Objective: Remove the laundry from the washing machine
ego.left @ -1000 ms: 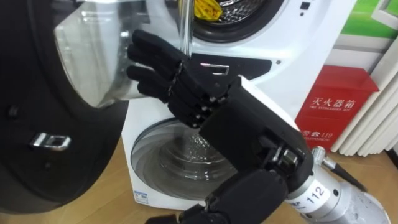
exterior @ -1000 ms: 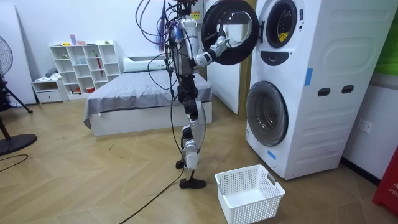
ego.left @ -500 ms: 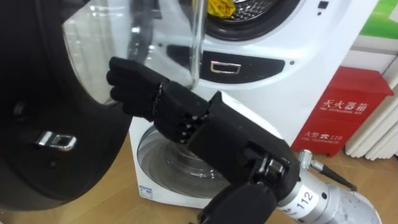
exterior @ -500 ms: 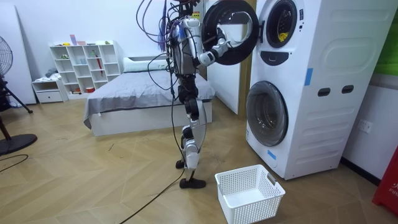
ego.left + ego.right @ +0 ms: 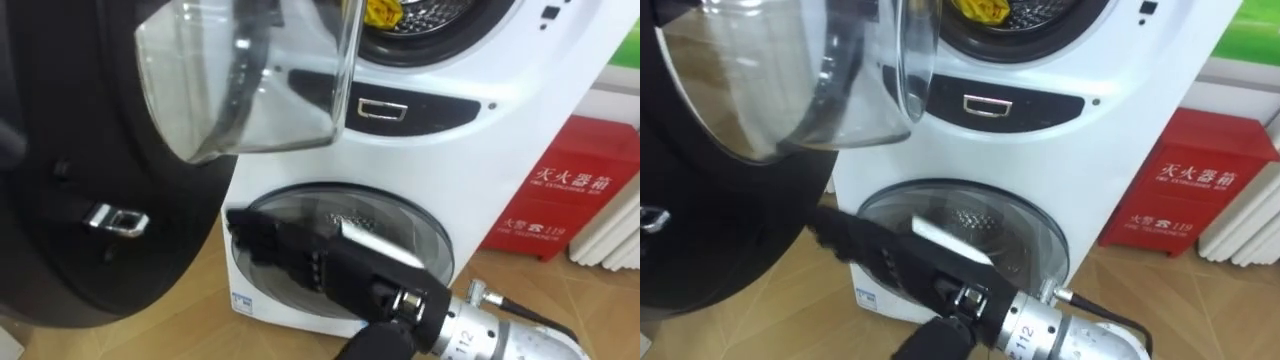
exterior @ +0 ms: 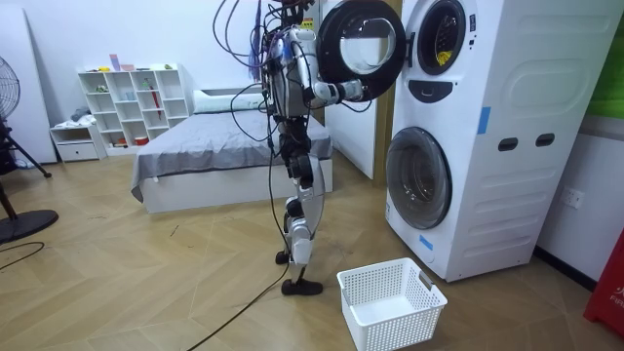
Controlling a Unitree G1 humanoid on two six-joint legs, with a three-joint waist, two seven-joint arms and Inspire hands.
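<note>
Left eye view: yellow cloth (image 5: 385, 10) is seen in the upper drum (image 5: 435, 12), cut off at the top. The right hand (image 5: 295, 255) is held flat and empty before the lower door (image 5: 300, 200). Right eye view: straight fingers (image 5: 840, 230) are shown more clearly. Room view: a white basket (image 6: 390, 302) is seen on the floor near the washing machine (image 6: 468, 127); the hand is too small to read.

The right arm comes in from the lower right, forearm nearly level, wrist straight. The right hand (image 5: 300, 255) sits low, its fingers (image 5: 855, 237) stretched flat toward the left. The robot stands upright.
</note>
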